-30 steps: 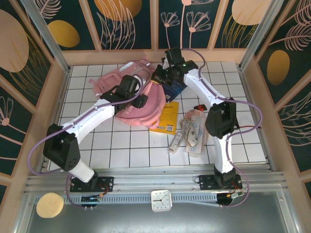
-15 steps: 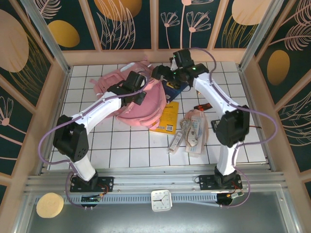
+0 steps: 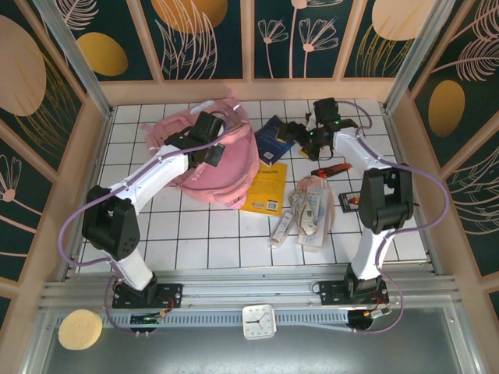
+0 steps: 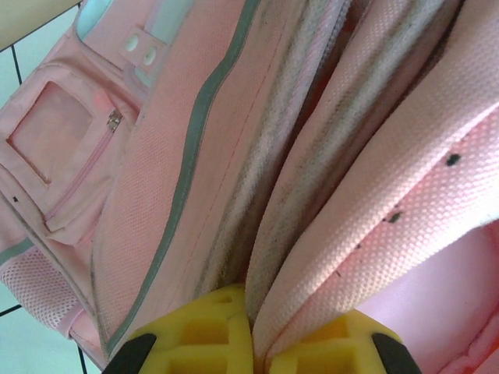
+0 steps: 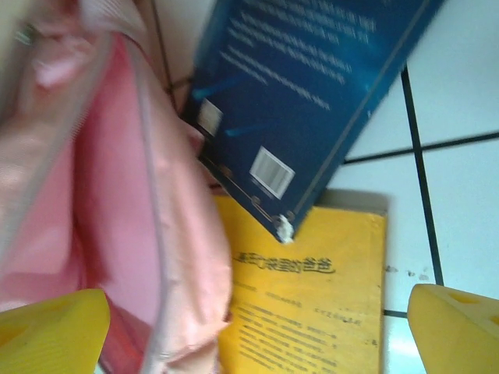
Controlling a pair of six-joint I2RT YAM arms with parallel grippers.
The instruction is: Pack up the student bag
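Left claw is pinched tight on a fold of the student bag, which lies left of centre toward the back of the worktop. To do this well, we'd lift that rim and hold it steady so the mouth gapes. The right claw hangs wide apart over the blue book and yellow book, just beside the bag. The left arm stretches far forward, and the right arm reaches far and bends leftward.
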